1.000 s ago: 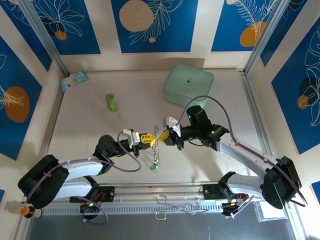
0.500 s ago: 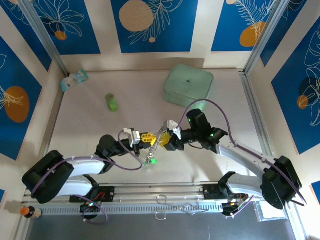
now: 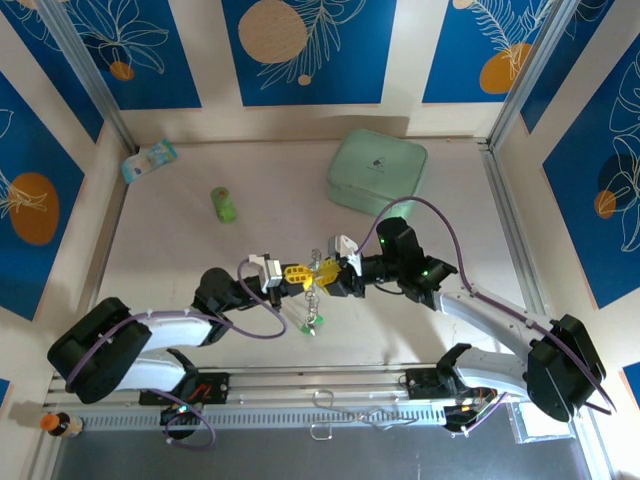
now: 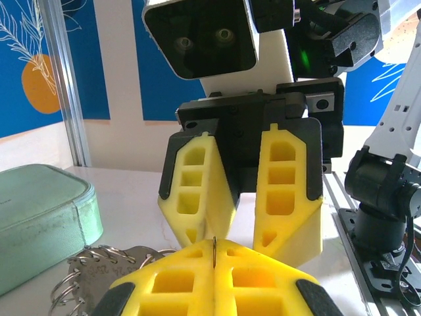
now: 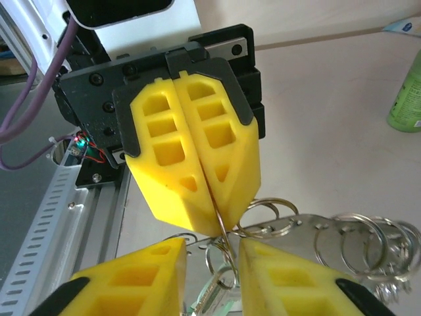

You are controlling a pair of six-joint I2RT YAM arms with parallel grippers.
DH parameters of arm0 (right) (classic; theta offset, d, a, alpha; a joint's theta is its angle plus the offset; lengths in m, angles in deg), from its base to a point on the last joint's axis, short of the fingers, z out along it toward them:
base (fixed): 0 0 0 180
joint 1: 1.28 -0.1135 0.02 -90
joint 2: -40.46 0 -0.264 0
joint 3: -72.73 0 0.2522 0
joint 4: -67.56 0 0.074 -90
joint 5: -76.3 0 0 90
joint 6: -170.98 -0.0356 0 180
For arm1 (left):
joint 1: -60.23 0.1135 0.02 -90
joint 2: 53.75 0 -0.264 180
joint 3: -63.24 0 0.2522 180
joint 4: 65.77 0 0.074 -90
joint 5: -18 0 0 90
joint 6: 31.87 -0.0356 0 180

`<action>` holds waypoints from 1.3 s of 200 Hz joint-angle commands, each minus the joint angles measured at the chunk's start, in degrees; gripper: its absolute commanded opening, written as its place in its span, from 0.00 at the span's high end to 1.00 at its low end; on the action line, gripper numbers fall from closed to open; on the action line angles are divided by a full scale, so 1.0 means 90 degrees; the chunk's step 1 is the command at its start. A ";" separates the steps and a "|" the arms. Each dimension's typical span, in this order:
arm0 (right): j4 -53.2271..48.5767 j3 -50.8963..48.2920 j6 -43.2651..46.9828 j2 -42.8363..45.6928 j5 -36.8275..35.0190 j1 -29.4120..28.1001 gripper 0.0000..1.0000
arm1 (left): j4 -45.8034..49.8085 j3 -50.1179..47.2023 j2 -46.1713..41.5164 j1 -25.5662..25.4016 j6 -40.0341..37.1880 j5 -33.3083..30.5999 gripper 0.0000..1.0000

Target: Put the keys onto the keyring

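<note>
Both arms have stayed close to each other over the last second, so the left gripper [image 3: 303, 274] and the right gripper [image 3: 329, 271] still sit nose to nose above the table [image 3: 170, 250]. The bigger change is on the right. That gripper was clenched a second ago and has since let go. From the left wrist camera I see its yellow fingers [image 4: 197, 197] standing apart on either side of the thin wire, with nothing held between them. The left gripper stays clamped, its pads pressed flat together with the wire of the keyring [image 3: 313, 296] pinched at their tips.

The keyring hangs straight down from those left fingertips, in the gap between the two grippers. Half a second ago it swung at a slant, and it has now settled. One green-headed key [image 3: 311, 328] dangles at its lowest point, below both grippers. I can't tell how it is attached.

My read is that the ring's weight now rests on the left gripper alone, which frees the right to re-grip or fetch another key
</note>
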 commanded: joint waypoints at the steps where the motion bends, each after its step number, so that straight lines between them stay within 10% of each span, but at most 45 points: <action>1: 0.0175 -0.0040 -0.0091 -0.0024 0.0029 -0.0063 0.75 | -0.0521 0.0214 -0.0006 0.0033 0.0083 0.0174 1.00; 54: -0.0122 0.0114 0.0038 -0.0023 -0.0007 -0.0073 1.00 | -0.0469 0.0162 -0.0043 0.0033 0.0078 -0.0156 1.00; 68: -0.0549 0.0268 0.0272 0.0045 -0.0209 -0.0073 1.00 | -0.0078 0.0131 -0.0237 0.0041 -0.0016 -0.0384 0.72; 84: -0.1334 0.0597 0.0732 0.0113 -0.0497 -0.0073 1.00 | 0.1299 0.0229 -0.0791 0.0037 -0.0462 -0.0450 0.64; 108: -0.2785 0.1238 0.1457 0.0068 -0.1026 -0.0087 1.00 | 0.4411 0.0788 -0.1682 -0.0012 -0.1360 -0.0705 0.64; 149: -0.3933 0.1938 0.2160 -0.0172 -0.1585 -0.0280 1.00 | 0.6052 0.1275 -0.1989 -0.0025 -0.2159 -0.0392 0.65; 260: -0.4269 0.2736 0.2595 -0.0771 -0.1926 -0.0770 1.00 | 0.5863 0.1737 -0.1438 -0.0024 -0.2204 0.0534 0.78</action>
